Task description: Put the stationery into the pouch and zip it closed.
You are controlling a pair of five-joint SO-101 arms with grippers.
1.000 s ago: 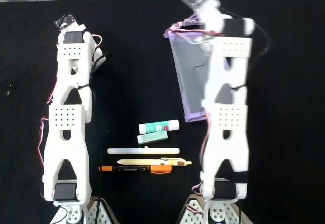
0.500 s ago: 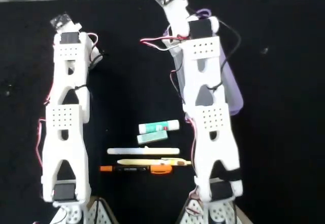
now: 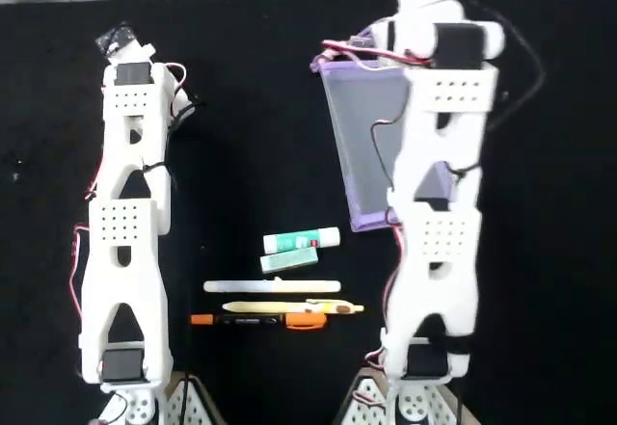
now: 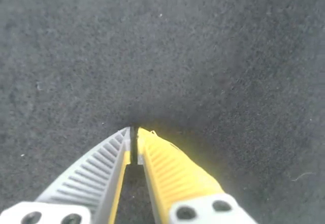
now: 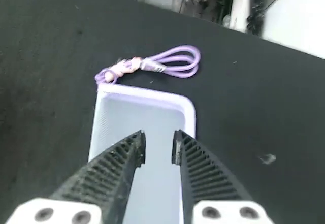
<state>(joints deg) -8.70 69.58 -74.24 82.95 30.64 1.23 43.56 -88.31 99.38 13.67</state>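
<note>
Left gripper (image 4: pixel 133 132): fingertips pressed together, nothing between them, over bare cloth (image 4: pixel 228 56) at the far left. Judged parked, out of the way.

Stationery (image 3: pixel 272 286): five pieces lying in parallel rows at centre front, between the two arm bases. None is in the pouch yet. They lie side-on, likely for easy pinching.

Pouch (image 3: pixel 362 146): flat, right of centre, partly under the right arm, strap (image 5: pixel 172 61) at its far end.

Right gripper (image 5: pixel 158 140): narrowly parted, empty, above the pouch's strap end. Probably rising away from the pouch.
</note>
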